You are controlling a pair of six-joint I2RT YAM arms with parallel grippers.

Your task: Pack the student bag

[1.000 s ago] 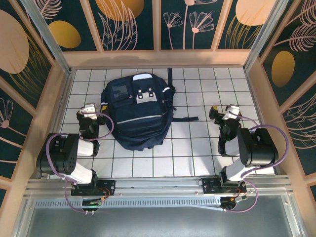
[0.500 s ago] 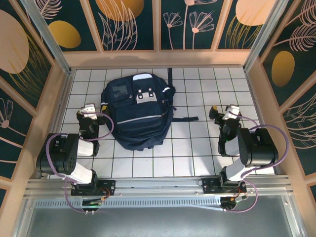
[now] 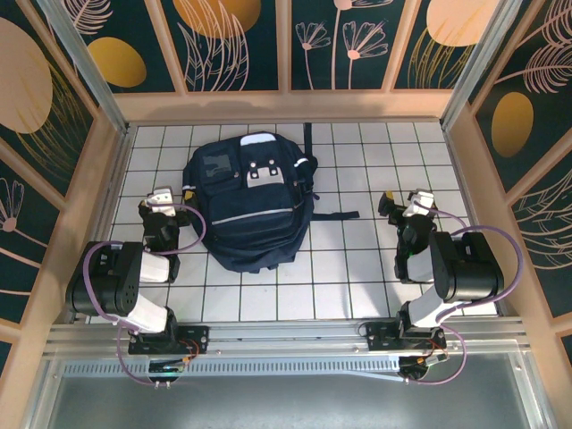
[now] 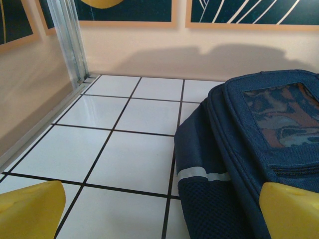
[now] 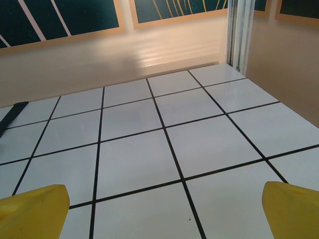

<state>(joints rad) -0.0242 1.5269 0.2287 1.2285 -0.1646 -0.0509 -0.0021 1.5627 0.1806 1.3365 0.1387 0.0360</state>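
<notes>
The left fingers [image 4: 31, 210] are spread wide with nothing between them, just beside the left flank of the student bag [image 3: 250, 210]. The bag lies flat, front up, left of the middle of the white-tiled worktop [image 3: 357, 268]. The right fingers [image 5: 35, 206], well apart from the bag, gape equally wide and hold nothing.

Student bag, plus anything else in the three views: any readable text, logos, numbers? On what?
None readable anywhere.
Student bag: no legible word or logo.
Pale patch at its top edge: too small to tell whether it carries print.
Pocket window, left wrist view: mottled pattern, no letters.
Wall panels: plant drawings, no lettering.
</notes>
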